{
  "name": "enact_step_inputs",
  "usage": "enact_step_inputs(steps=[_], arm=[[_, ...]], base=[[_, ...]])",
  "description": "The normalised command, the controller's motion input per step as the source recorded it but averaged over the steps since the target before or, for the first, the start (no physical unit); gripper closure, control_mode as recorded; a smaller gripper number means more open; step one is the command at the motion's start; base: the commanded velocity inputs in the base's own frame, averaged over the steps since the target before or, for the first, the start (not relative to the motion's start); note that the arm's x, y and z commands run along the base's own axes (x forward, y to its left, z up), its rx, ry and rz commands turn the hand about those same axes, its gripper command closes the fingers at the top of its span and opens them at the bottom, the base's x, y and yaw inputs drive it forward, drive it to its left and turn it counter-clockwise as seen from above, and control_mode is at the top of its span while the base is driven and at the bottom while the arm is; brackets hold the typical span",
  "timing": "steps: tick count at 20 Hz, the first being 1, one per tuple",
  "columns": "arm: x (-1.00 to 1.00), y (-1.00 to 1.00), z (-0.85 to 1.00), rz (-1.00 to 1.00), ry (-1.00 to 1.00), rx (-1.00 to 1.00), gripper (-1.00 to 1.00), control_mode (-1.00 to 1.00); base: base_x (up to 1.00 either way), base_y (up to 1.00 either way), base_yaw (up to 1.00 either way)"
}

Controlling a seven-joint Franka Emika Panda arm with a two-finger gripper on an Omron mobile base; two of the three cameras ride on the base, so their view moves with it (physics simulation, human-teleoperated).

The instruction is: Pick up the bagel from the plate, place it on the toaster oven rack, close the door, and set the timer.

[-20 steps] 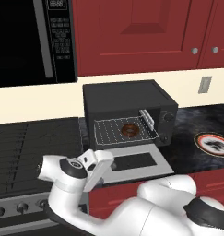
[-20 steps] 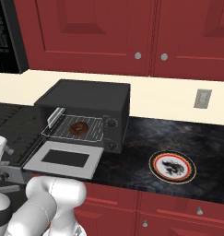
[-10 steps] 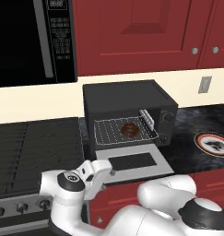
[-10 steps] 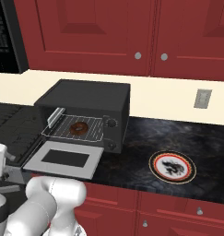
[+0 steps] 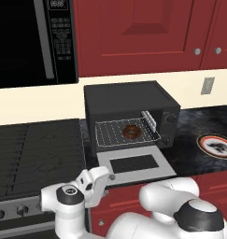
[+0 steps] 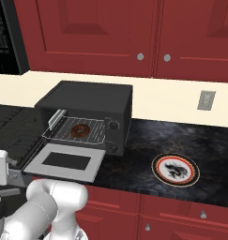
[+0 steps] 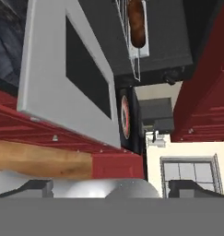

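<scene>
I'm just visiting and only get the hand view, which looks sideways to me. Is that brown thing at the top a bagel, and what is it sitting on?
Observer: Yes. The bagel lies flat on the wire rack, which is slid partway out of the black toaster oven.
Visitor: And the red-ringed disc I see edge-on?
Observer: That's the plate. It lies flat on the dark counter to the toaster oven's right, with nothing on it.
Visitor: Is the grey flap with the window shut?
Observer: No. The door is folded down level, out over the counter's front edge.
</scene>
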Motion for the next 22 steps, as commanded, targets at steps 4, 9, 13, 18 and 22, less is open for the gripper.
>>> enact_step_inputs(steps=[4, 9, 13, 18, 22], arm=[[0.25, 0.02, -0.09, 0.08, 0.10, -0.14, -1.00, -1.00], [0.14, 0.00, -0.16, 0.12, 0.11, -0.13, -1.00, -1.00], [0.02, 0.00, -0.28, 0.12, 0.08, -0.12, -1.00, -1.00], [0.00, 0.00, -0.15, 0.09, 0.03, -0.07, -1.00, -1.00], [0.00, 0.00, 0.00, 0.06, 0.00, 0.00, -1.00, -1.00]], base=[[0.00, 0.00, 0.00], [0.00, 0.00, 0.00], [0.00, 0.00, 0.00], [0.00, 0.00, 0.00], [0.00, 0.00, 0.00]])
